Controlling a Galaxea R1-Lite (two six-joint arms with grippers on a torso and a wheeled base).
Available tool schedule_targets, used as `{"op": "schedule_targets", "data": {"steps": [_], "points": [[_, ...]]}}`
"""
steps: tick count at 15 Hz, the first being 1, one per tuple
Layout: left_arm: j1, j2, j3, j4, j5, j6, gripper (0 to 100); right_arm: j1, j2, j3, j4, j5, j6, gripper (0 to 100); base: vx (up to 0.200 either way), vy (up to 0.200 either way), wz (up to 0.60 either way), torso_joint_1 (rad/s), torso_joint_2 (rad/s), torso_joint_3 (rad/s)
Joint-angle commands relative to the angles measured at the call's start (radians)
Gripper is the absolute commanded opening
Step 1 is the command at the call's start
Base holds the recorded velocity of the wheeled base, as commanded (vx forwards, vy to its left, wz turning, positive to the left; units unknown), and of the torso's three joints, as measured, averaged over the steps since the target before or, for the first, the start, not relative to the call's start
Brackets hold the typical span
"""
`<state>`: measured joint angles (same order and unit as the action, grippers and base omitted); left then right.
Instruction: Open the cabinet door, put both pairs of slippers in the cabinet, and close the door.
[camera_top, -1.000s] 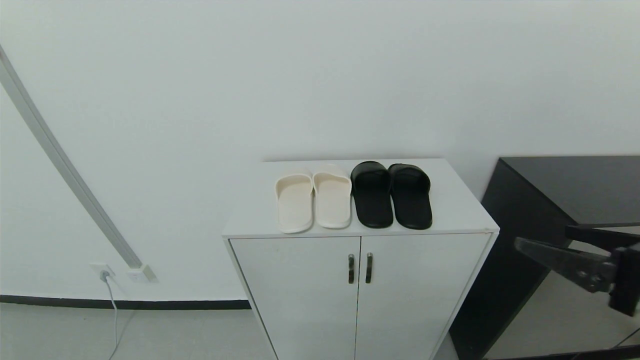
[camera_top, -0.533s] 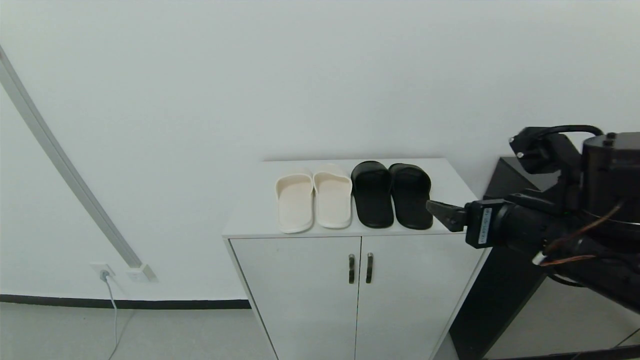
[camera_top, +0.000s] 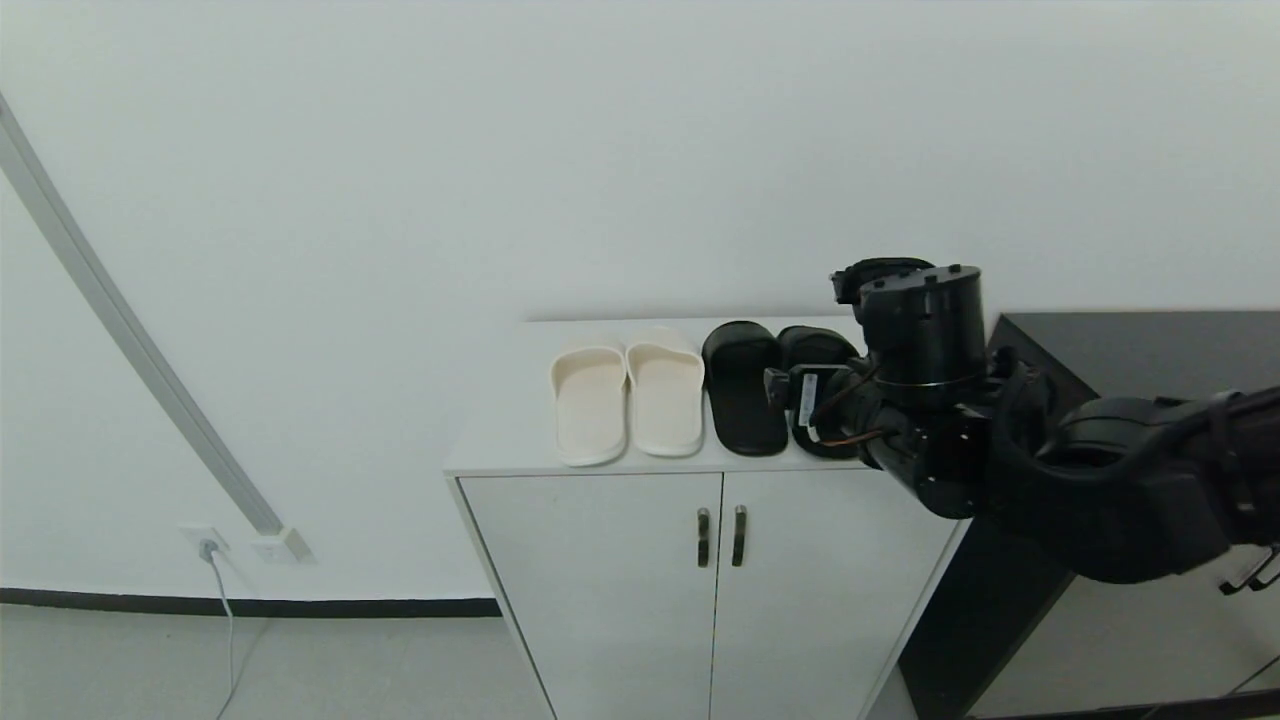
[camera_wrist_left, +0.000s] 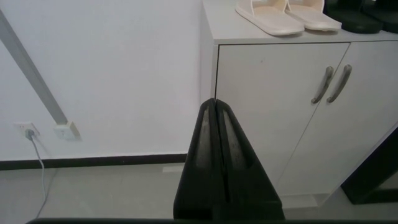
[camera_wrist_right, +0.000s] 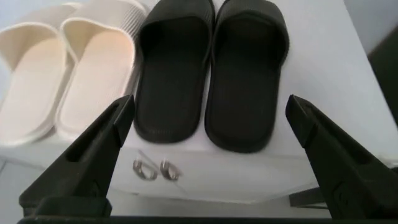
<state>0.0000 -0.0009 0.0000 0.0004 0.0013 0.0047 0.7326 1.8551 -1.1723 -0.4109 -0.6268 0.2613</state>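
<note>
A white cabinet (camera_top: 600, 590) stands against the wall with both doors closed and two dark handles (camera_top: 720, 536) at the middle. On its top lie a pair of white slippers (camera_top: 625, 400) and, to their right, a pair of black slippers (camera_top: 745, 395). My right gripper (camera_wrist_right: 210, 106) hovers open just in front of and above the black slippers (camera_wrist_right: 208, 68), its fingers (camera_wrist_right: 109, 134) spread wide. In the head view the right arm hides part of the right black slipper. My left gripper (camera_wrist_left: 216, 109) is shut, empty, low and left of the cabinet (camera_wrist_left: 273, 118).
A black table (camera_top: 1150, 365) stands right of the cabinet, close to its side. On the wall at the left run a slanted grey rail (camera_top: 120, 320) and a socket with a plugged cable (camera_top: 207, 548). Bare floor lies left of the cabinet.
My right arm has swung in from the right edge, down and leftward, to the black slippers on the cabinet top. The slippers and doors have not moved.
</note>
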Motion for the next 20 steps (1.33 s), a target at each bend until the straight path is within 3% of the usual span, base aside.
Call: {"op": "schedule_targets", "data": {"steps": [1,16,20], "points": [[0.000,0.001,0.000,0.000,0.002,0.000,0,-0.022,0.136,-0.081,0.001,-0.016,0.003,100,0.000,0.000,0.00,0.000,0.00,0.000],[0.000,0.001,0.000,0.000,0.002,-0.012,0,-0.167,0.489,-0.537,0.007,0.065,-0.111,100,0.000,0.000,0.00,0.000,0.00,0.000],[0.000,0.001,0.000,0.000,0.003,-0.012,0,-0.177,0.503,-0.563,0.007,0.065,-0.112,100,0.000,0.000,0.00,0.000,0.00,0.000]]}}
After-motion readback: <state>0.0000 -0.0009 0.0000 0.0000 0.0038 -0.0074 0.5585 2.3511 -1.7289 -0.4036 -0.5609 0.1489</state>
